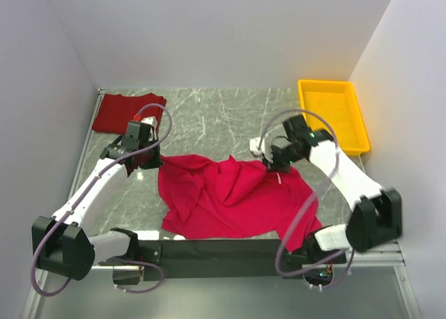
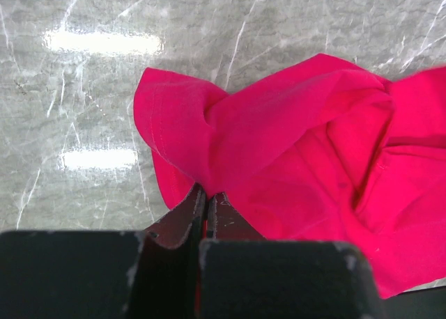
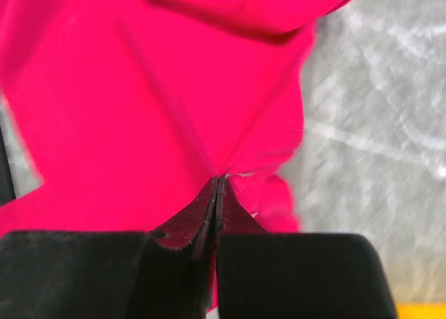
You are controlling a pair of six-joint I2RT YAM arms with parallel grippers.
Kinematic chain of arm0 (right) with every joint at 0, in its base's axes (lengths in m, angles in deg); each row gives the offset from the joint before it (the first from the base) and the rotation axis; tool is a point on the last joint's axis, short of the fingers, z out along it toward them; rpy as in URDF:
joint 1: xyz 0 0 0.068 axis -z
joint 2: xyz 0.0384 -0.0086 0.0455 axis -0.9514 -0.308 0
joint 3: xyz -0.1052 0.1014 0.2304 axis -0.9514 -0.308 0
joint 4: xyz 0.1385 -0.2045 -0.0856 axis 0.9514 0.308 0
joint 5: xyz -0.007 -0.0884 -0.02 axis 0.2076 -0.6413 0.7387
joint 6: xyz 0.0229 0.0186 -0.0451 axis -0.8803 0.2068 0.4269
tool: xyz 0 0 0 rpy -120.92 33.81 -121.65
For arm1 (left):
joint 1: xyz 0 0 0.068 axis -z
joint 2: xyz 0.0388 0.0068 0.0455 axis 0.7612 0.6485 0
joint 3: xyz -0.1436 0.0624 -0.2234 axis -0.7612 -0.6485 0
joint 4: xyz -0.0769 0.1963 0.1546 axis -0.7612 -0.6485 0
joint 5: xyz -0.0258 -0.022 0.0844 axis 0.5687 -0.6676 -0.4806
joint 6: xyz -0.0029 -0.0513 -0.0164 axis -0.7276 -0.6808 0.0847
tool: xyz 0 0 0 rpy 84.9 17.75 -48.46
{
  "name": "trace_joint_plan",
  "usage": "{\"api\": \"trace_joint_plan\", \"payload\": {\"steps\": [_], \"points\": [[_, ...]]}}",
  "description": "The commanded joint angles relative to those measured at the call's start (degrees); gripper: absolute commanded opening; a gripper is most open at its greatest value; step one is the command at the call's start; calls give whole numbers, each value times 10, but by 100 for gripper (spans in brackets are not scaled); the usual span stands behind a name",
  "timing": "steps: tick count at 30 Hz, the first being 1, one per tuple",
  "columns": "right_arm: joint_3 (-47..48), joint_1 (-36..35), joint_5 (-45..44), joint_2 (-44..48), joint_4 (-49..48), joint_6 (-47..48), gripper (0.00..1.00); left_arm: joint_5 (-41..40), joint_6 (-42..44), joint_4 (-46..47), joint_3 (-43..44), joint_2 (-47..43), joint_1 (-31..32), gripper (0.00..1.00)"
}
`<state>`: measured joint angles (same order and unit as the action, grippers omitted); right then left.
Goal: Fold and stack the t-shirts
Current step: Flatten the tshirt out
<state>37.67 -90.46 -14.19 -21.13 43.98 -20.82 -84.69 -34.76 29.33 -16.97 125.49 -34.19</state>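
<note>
Top external view first: a bright crimson-pink cloth t-shirt (image 1: 230,197) lies crumpled across the near middle of the grey marbled bench (image 1: 209,117), and both arms are on it. The left claw (image 1: 143,159) sits at the shirt's far left corner, and the right claw (image 1: 273,167) is at its far right edge, near the neckline. Between them the cloth bunches in loose folds, not flat at all.

Only this view gives the rest of the room. A darker brick-red cloth t-shirt (image 1: 125,112) lies by itself in the far left corner, well apart from the pink one. A yellow rectangular plastic tray (image 1: 334,113) stands at the far right.

Left wrist view now, and this is what the overhead cannot tell us. The left claw's fingers (image 2: 198,207) are pressed together, with a fold of the pink cloth pinched at their tips. The shirt spreads away to the right over bare bench.

Right wrist view, same story. Those fingers are together too, clamped on the fabric, and creases fan out from the pinch. Pink fills nearly everything here, with a strip of bench on the right.
</note>
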Motion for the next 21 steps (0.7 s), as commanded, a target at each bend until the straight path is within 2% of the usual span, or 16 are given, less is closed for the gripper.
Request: {"api": "trace_joint_plan", "payload": {"steps": [1, 5, 8, 10, 14, 16, 17, 19, 20, 21], "points": [[-96, 1, -38, 95, 6, 11, 0, 5, -13, 5, 1, -20, -3, 1], [-206, -1, -59, 145, 7, -15, 0, 8, -17, 6, -2, -21, -4, 1], [-244, -2, -93, 164, -4, -35, 0, 15, -15, 5, 0, -23, -4, 1], [-248, 1, -104, 170, 6, -37, 4, 18, -12, 6, 1, -25, -5, 1], [-195, 16, -59, 201, 44, -42, 43, 22, -10, 3, 1, -26, -5, 1], [-144, 15, -30, 211, 39, -65, 50, 25, -9, 6, 1, -31, -5, 1], [-128, 15, -3, 205, 32, -101, 57, 25, -9, 7, -1, -32, -5, 1], [-103, 7, 10, 158, -3, -151, 59, 27, -12, 14, -6, -36, -5, 1], [-81, -2, 10, 135, -15, -207, 60, 31, -12, 16, -7, -37, -5, 1], [-69, -6, 10, 85, -40, -235, 60, 33, -14, 19, -8, -36, -5, 1]]}}
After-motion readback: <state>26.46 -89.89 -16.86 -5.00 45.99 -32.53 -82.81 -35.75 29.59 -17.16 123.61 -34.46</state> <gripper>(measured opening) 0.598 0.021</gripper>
